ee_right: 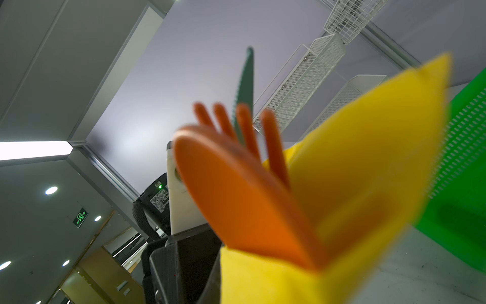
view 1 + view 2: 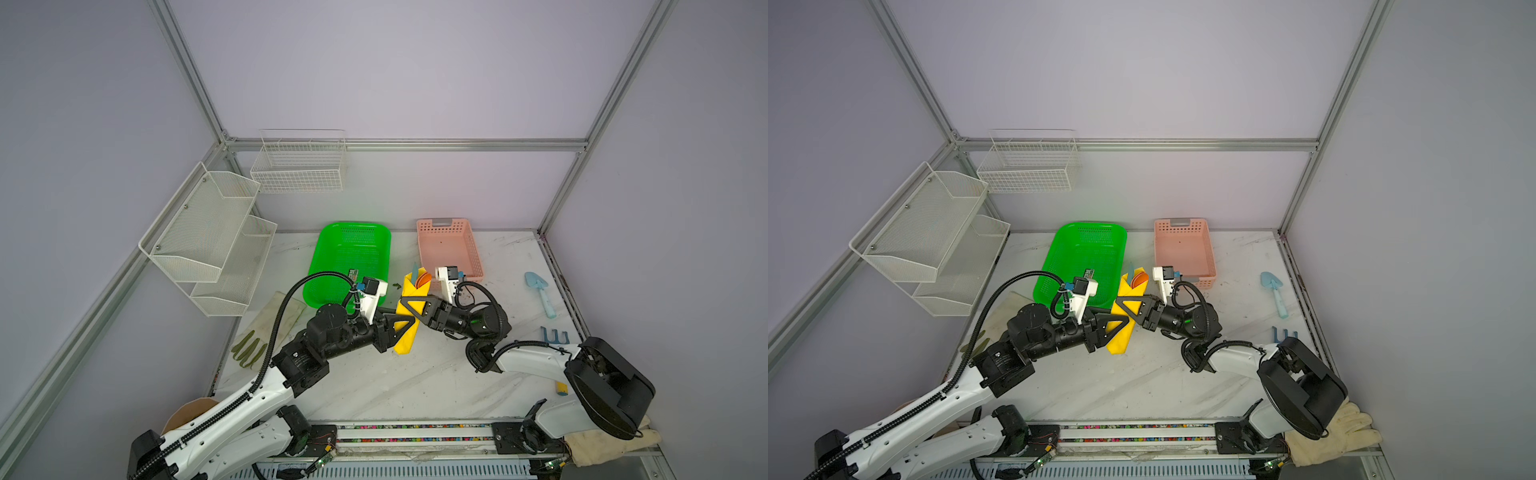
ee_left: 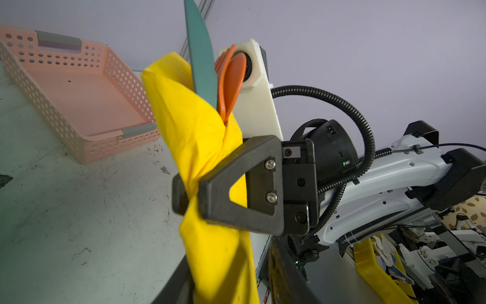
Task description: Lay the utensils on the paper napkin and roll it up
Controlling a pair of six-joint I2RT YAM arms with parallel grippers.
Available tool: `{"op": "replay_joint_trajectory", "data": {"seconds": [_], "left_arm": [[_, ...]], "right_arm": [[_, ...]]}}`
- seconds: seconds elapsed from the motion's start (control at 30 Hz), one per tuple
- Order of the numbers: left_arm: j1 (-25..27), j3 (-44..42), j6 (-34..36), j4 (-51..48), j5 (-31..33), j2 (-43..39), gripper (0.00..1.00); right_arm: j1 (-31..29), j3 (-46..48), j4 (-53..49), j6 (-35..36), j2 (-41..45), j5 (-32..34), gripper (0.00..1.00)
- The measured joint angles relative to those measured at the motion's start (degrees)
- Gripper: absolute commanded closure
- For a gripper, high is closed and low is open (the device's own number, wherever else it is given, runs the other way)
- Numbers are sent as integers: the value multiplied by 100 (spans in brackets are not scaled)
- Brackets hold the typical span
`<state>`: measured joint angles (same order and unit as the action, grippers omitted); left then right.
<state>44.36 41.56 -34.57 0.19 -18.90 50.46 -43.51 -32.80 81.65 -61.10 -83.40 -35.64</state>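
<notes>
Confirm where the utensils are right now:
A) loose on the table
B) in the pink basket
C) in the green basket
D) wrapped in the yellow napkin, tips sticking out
D: the orange spoon, orange fork and teal piece poke out of one end of the rolled yellow napkin, which the right claw pinches around its middle.
</notes>
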Motion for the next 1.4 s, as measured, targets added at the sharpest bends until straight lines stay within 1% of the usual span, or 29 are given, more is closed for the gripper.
{"op": "replay_joint_trajectory", "data": {"seconds": [0.03,0.23,0.5,0.6,0.67,0.83,0.87,0.93,0.97,1.0,1.07,1.17,1.4], "left_arm": [[0,0,-22,4,-24,15,60],[-50,-17,-72,52,-131,79,75],[-125,-22,-136,90,-234,118,83],[-151,-22,-205,114,-289,138,91],[-166,-22,-302,131,-321,138,95],[-195,-98,-376,278,-369,79,99],[-197,-122,-376,299,-372,68,100],[-197,-177,-374,385,-407,63,100],[-197,-203,-376,417,-435,63,100],[-197,-232,-376,450,-468,61,100],[-197,-282,-378,531,-503,59,100],[-199,-308,-378,603,-525,33,100],[-258,-398,-387,754,-540,-166,100]], "right_arm": [[0,0,2,0,0,0,100],[0,-11,22,-13,-20,-15,100],[0,-22,46,-13,-20,-24,100],[2,-22,50,9,-20,-37,100],[7,-31,79,52,-20,-52,99],[9,-87,68,98,-15,-114,83],[9,-94,44,101,-9,-125,77],[7,-120,-42,116,4,-122,70],[7,-122,-81,120,20,-120,66],[7,-122,-107,136,33,-122,58],[7,-122,-153,138,59,-122,50],[7,-122,-199,170,146,-122,45],[7,-103,-404,267,385,-125,42]]}}
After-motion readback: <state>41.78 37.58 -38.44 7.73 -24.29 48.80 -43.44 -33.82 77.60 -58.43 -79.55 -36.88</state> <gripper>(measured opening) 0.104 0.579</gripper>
